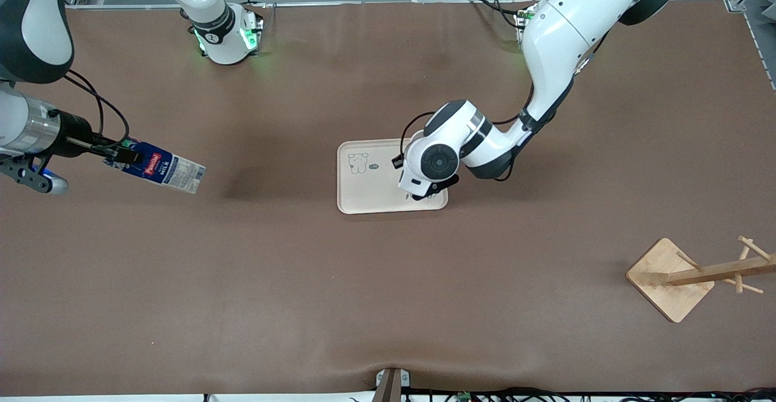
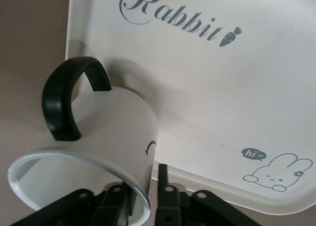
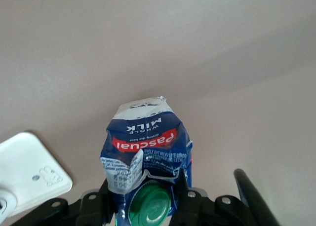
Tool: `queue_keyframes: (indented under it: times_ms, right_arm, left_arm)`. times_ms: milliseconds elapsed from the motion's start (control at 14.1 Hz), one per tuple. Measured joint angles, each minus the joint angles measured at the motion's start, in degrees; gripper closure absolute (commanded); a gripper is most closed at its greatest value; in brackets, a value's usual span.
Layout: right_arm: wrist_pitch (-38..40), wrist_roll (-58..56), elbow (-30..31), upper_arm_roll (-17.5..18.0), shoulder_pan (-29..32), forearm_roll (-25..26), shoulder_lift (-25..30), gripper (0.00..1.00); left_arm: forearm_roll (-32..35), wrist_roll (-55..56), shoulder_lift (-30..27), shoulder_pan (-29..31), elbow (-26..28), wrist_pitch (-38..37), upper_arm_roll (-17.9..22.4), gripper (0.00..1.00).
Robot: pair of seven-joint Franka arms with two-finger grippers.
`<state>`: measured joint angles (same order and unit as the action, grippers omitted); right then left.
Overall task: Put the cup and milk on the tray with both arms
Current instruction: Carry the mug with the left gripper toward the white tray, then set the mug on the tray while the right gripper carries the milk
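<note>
Left claw (image 2: 143, 206) low, opening; right claw (image 3: 145, 201) raised, clamped, arm extended

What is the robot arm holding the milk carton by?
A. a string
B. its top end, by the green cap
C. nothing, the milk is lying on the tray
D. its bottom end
B: in the right wrist view the right gripper is shut on the milk at the end with the green cap, up in the air over the table, not on the tray.
</note>
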<state>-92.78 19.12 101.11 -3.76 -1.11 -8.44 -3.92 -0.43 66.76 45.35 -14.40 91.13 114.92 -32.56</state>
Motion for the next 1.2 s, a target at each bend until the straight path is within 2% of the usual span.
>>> queue_keyframes:
  times_ms: [71,283,495,708,849,1203]
  right_arm:
    - [1.52,0.01,-0.97,0.11,-1.78,-0.10,0.01,1.00]
    - [2.69,0.98,-2.34,0.35,-7.69,-0.11,0.01,1.00]
    - [3.28,6.19,-2.37,0.40,-12.70,1.66,-0.07,1.00]
    - [3.25,10.35,-2.37,0.48,-18.25,3.13,-0.37,1.00]
    - [2.99,11.54,-2.38,0.51,-21.75,3.12,-1.20,1.00]
    - [-4.54,19.82,-2.33,0.61,-31.98,3.06,-6.90,1.00]
  left_arm:
    - [0.02,0.00,0.05,-0.01,-0.01,0.04,0.03,0.00]
    - [0.87,0.01,-0.04,0.20,-1.52,0.19,0.15,0.00]
    - [2.46,0.05,-1.63,1.16,-5.90,-2.57,0.15,0.00]
    - [7.38,-0.48,-7.08,4.54,-9.75,-8.85,0.11,0.00]
    - [11.85,-3.20,-11.91,7.16,-10.37,-11.24,0.12,0.00]
    - [13.97,-19.40,-20.49,18.08,-10.39,-16.20,0.45,0.00]
